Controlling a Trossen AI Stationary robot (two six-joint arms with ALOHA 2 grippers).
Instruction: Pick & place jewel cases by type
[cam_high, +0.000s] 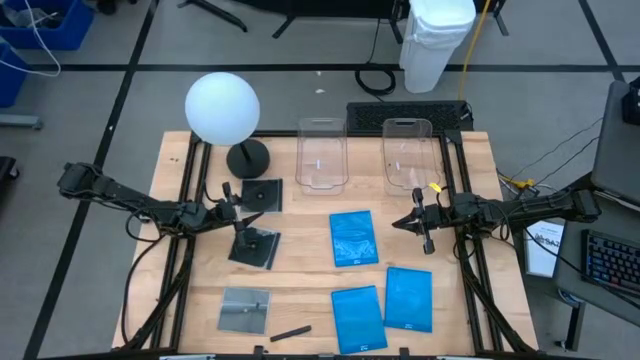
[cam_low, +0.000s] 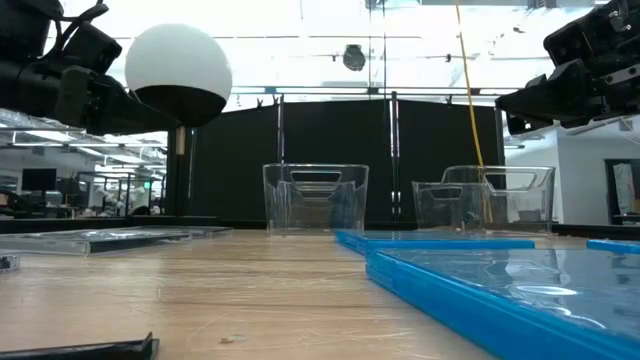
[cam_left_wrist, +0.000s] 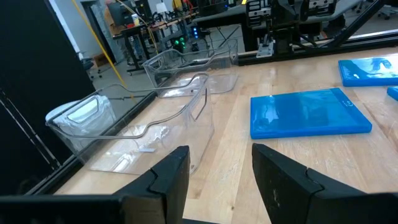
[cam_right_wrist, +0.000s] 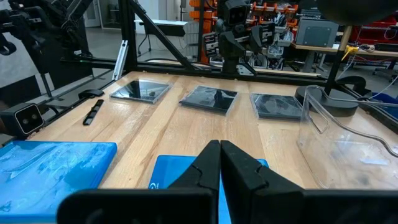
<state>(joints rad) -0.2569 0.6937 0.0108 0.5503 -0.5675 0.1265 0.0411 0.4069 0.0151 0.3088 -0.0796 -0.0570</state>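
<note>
Three bright blue jewel cases (cam_high: 353, 238) (cam_high: 358, 318) (cam_high: 408, 297) lie flat on the wooden table's right half. Three dark jewel cases (cam_high: 262, 194) (cam_high: 255, 247) (cam_high: 245, 309) lie flat on its left half. My left gripper (cam_high: 245, 218) hovers open above the two farther dark cases, pointing toward the table's right; in its wrist view the fingers (cam_left_wrist: 171, 180) stand apart with nothing between them. My right gripper (cam_high: 400, 222) hovers shut beside the farthest blue case, pointing toward the table's left, its fingers (cam_right_wrist: 236, 168) pressed together and empty.
Two clear plastic tubs (cam_high: 321, 153) (cam_high: 407, 152) stand side by side at the table's far edge. A lamp with a white globe (cam_high: 222, 107) and a dark round base (cam_high: 247, 158) stands at the far left. A small dark stick (cam_high: 290, 332) lies near the front edge.
</note>
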